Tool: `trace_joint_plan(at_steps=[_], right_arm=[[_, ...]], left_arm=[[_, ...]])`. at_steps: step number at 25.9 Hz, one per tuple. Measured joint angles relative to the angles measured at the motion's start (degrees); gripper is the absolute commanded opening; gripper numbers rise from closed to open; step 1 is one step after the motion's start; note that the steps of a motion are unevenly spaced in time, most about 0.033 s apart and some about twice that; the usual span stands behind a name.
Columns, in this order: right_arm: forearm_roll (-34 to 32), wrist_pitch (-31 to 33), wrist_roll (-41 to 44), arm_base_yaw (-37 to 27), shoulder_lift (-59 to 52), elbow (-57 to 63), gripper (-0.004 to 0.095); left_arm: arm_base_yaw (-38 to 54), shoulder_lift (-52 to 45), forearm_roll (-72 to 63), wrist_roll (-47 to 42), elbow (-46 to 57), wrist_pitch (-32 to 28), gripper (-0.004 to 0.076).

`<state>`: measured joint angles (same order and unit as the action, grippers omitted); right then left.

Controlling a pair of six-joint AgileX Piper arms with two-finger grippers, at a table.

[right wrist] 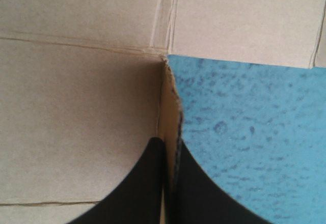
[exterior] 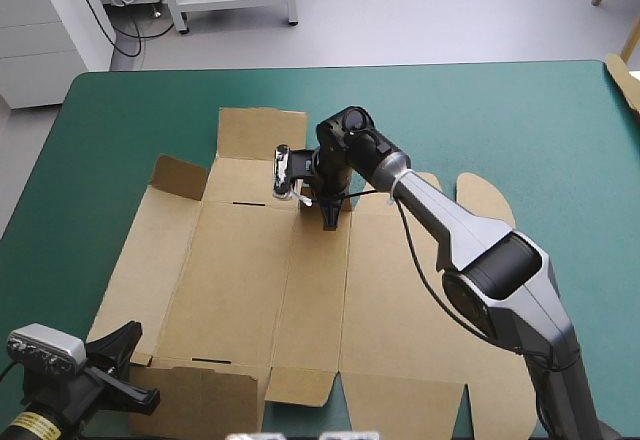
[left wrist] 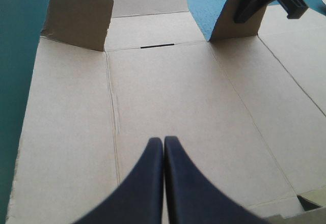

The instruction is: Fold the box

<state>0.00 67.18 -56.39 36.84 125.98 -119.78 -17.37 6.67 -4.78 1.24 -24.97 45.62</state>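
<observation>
The brown box lies as a cut sheet, mostly flat on the teal-green cover. At its far left corner a small flap stands raised. My right gripper reaches to the middle of the box's far side and is shut on another small upright flap, pinching its edge between the fingers. My left gripper hovers at the box's near left corner, shut with nothing in it, pointing across the main panel toward the far side.
The bare teal-green cover surrounds the box to the far side, left and right. A pale brown edge shows at the table's far right corner. The right arm crosses over the box's right panels.
</observation>
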Motion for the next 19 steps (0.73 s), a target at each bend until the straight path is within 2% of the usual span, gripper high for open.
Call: trace_joint_plan(at_steps=[5,8,13,19], right_arm=[[-1.2,-0.5,0.1,-0.1,0.5,0.0,0.0376],[-1.8,0.2,0.7,-0.5,0.8,0.0,0.0475],[-2.1,0.6,5.5,-0.6,0.1,-0.4,0.0474],[-1.4,1.1,16.8,-0.5,-9.7,-3.4,0.0465]], left_arm=[[0.0,0.0,0.0,0.0,0.0,0.0,-0.0008],[0.0,0.0,0.0,0.0,0.0,0.0,-0.0008],[0.0,0.0,0.0,0.0,0.0,0.0,-0.0008],[0.0,0.0,0.0,0.0,0.0,0.0,-0.0008]])
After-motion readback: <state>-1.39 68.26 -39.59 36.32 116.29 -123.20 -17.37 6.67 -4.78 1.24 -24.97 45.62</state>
